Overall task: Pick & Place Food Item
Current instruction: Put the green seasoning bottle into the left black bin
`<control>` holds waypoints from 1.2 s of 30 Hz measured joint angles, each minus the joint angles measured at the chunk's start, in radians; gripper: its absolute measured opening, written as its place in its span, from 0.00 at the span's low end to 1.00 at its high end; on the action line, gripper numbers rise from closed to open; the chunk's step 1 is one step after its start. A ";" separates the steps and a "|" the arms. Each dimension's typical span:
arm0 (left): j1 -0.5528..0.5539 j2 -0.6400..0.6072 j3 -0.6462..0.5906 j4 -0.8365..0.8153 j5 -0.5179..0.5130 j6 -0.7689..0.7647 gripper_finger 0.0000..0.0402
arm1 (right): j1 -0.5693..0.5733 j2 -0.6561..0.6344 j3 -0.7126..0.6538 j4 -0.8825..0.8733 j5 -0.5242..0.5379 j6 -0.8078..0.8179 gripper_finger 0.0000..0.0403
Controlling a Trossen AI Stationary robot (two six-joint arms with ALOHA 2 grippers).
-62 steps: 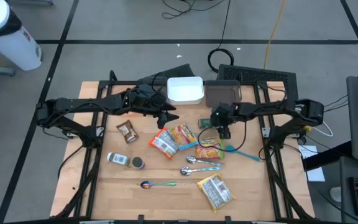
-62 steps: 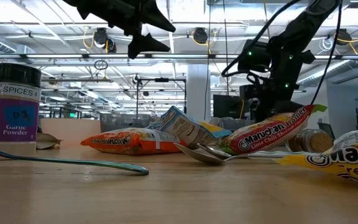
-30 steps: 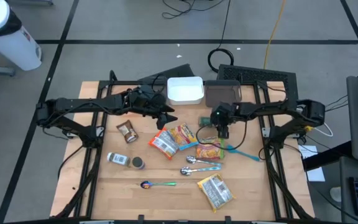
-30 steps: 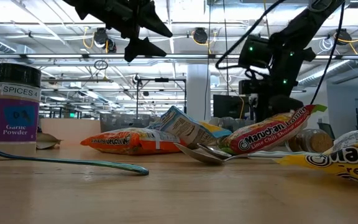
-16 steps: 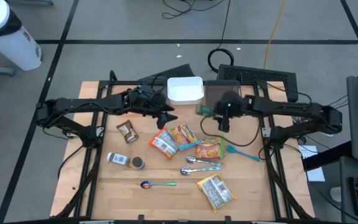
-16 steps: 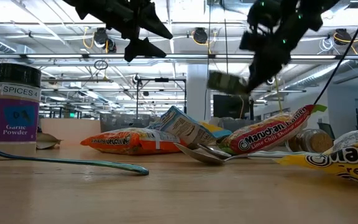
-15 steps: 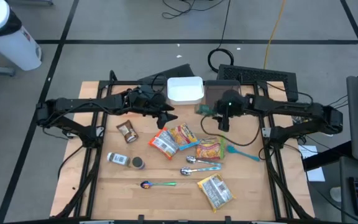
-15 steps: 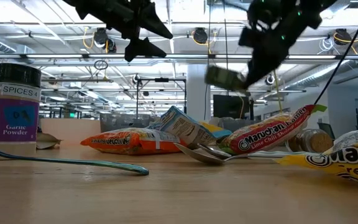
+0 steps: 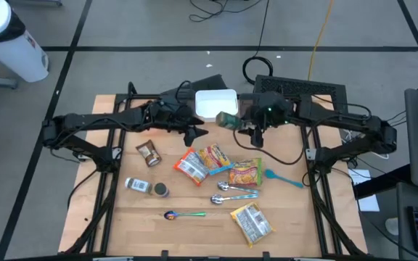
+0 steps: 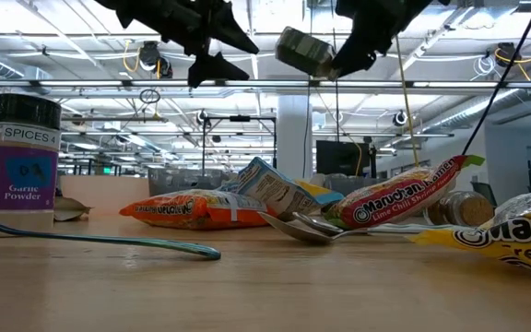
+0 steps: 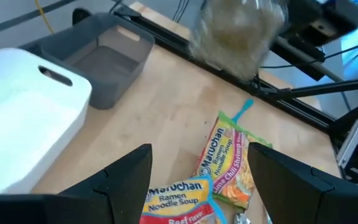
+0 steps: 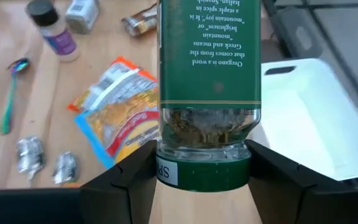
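A large hall with ceiling pipes and lamps stretches behind the wooden table (image 9: 129, 232), which stands on a grey floor marked with dark lines; cables lie on the floor beyond it, and a white bin (image 9: 6, 40) stands off to one side.

The right pincer (image 9: 255, 132) holds a spice jar (image 12: 208, 93) well above the table, its fingers (image 12: 126, 186) clamped on the neck just by the green cap. The jar is clear, with dried green-brown herbs showing in the lower part and a dark green label printed in white that mentions oregano. In the high view the jar (image 9: 227, 119) hangs tilted just beside the near edge of the white bin-shaped tray (image 9: 216, 104), with the grey tray (image 9: 258, 109) on its other side mostly covered by the arm. In the low view the jar (image 10: 304, 52) shows up high, slanting, clear of everything on the table.

The left pincer (image 9: 194, 133) hangs over the table near the white tray, its fingers (image 11: 126, 180) spread wide with nothing between them.

On the table lie several noodle packets (image 9: 203, 161), another packet (image 9: 251, 221) at the front, a garlic powder jar (image 10: 26, 161), a small brown jar (image 9: 149, 153) on its side, two silver spoons (image 9: 231, 191), a teal spoon (image 9: 281, 177) and a green-handled spoon (image 9: 183, 214).
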 joint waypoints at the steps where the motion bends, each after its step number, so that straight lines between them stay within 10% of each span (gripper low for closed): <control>1: 0.004 0.000 0.019 -0.019 -0.001 0.024 0.67 | 0.005 0.007 0.012 -0.017 0.001 0.000 0.49; 22: -0.082 0.239 0.652 -0.573 -0.031 0.346 0.67 | 0.074 0.102 0.088 -0.114 0.000 0.000 0.49; 36: -0.119 0.375 0.772 -0.690 -0.019 0.421 0.67 | 0.122 0.102 0.088 -0.084 0.001 -0.006 0.49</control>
